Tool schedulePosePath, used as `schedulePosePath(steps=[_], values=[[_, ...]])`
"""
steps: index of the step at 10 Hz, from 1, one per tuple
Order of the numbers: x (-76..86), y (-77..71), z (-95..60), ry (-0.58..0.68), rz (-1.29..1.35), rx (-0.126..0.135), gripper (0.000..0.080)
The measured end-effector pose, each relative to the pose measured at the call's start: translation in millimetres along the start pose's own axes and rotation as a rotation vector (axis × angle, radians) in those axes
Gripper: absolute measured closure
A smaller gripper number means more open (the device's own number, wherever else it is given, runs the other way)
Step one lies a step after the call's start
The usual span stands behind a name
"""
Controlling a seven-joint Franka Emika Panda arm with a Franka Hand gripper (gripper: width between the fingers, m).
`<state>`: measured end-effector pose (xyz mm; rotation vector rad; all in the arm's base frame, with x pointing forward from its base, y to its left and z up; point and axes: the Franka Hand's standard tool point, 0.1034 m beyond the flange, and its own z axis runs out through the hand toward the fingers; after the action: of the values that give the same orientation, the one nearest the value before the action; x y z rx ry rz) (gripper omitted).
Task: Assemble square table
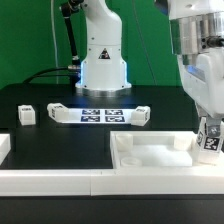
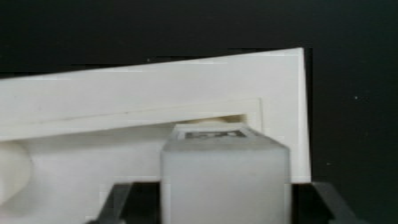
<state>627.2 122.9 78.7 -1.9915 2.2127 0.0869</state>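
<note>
The square table top [image 1: 150, 153], a white tray with a raised rim, lies at the front of the exterior view's right. My gripper [image 1: 208, 128] is shut on a white table leg [image 1: 211, 143] with a tag and holds it upright just above the top's right edge. In the wrist view the leg [image 2: 228, 165] sits between my dark fingers [image 2: 317, 205], with my gripper [image 2: 228, 212] closed on its sides and the table top [image 2: 143, 105] right behind it. Three more small white legs lie at the back: one [image 1: 27, 114], a second [image 1: 56, 110] and a third [image 1: 143, 113].
The marker board [image 1: 100, 114] lies flat in the middle in front of the robot base [image 1: 102, 60]. Long white border rails run along the front [image 1: 60, 182] and the exterior view's left edge [image 1: 4, 147]. The table surface is black.
</note>
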Motion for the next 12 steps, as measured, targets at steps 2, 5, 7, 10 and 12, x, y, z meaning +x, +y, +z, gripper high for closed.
schedulePosePath(steps=[2, 5, 7, 10, 12], values=[[0.2, 0.3, 0.7, 0.001, -0.061, -0.001, 0.0281], [2.2, -3.8, 1.5, 0.049, -0.568, -0.021, 0.0158], [3.0, -3.5, 2.2, 0.049, -0.694, -0.024, 0.0151], [2.9, -2.6, 2.4, 0.096, -1.081, -0.061, 0.0150], [-3.6, -0.6, 4.4, 0.131, -1.354, -0.097, 0.0150]])
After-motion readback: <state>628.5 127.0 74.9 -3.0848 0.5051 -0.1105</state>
